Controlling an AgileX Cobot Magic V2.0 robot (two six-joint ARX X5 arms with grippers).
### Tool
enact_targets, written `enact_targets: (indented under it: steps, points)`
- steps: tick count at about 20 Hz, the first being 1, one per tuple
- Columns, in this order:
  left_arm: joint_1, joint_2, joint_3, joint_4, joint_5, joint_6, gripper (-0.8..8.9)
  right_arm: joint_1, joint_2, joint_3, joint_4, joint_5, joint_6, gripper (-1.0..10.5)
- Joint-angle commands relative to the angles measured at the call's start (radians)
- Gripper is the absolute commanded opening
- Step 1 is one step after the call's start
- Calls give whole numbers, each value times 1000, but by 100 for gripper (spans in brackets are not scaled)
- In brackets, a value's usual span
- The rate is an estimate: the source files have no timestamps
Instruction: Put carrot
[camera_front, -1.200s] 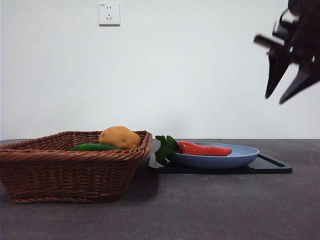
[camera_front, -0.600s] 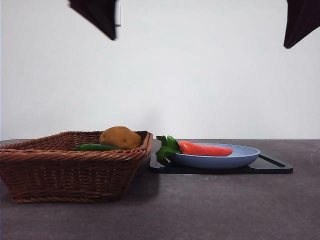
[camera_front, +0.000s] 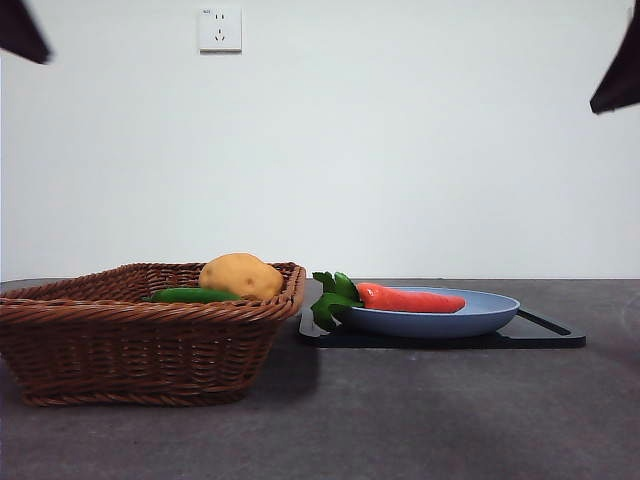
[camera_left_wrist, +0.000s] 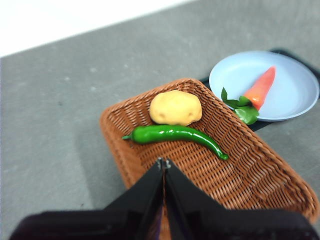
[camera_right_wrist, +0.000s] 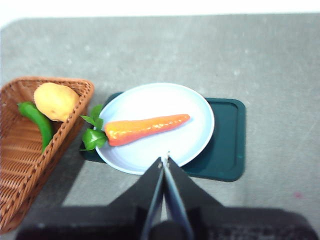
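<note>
The orange-red carrot (camera_front: 410, 298) with a green leafy top lies on the pale blue plate (camera_front: 480, 316), its leaves hanging over the plate's rim towards the basket. It also shows in the right wrist view (camera_right_wrist: 145, 128) and the left wrist view (camera_left_wrist: 261, 88). My right gripper (camera_right_wrist: 164, 161) is shut and empty, high above the plate. My left gripper (camera_left_wrist: 163, 163) is shut and empty, high above the wicker basket (camera_left_wrist: 260, 175). In the front view both arms show only as black tips at the top corners.
The brown wicker basket (camera_front: 140, 345) holds a yellow-brown potato (camera_front: 240, 275) and a long green vegetable (camera_front: 195, 295). The plate rests on a dark green tray (camera_front: 545, 335) to the right of the basket. A wall socket (camera_front: 220, 28) is on the back wall.
The right arm has risen and the left arm has come down, and both have drawn back towards the top corners of the front view. The carrot, plate and basket have not moved.
</note>
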Motion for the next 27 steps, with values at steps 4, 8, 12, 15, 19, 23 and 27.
enact_targets:
  steps: [4, 8, 12, 15, 19, 23, 27]
  points:
    - [-6, -308, -93, -13, -3, -83, 8, 22, -59, -63, 66, 8, 18, 6]
    - [-6, -314, -93, -5, -3, -82, 8, 23, -61, -63, 67, 6, 18, 11]
    - [-6, -311, -93, -5, -4, -82, 8, 22, -61, -63, 67, 9, 18, 11]
    - [-6, -311, -93, -6, -3, -83, 8, 22, -61, -63, 67, 7, 18, 11]
    - [85, -405, -101, -38, -1, 24, 8, 22, -61, -63, 67, 6, 18, 11]
    - [320, -508, -184, 55, -3, 37, 8, 22, -61, -63, 67, 7, 18, 11]
    - [497, -579, -354, 178, 75, 34, 8, 22, -61, -63, 67, 7, 18, 11]
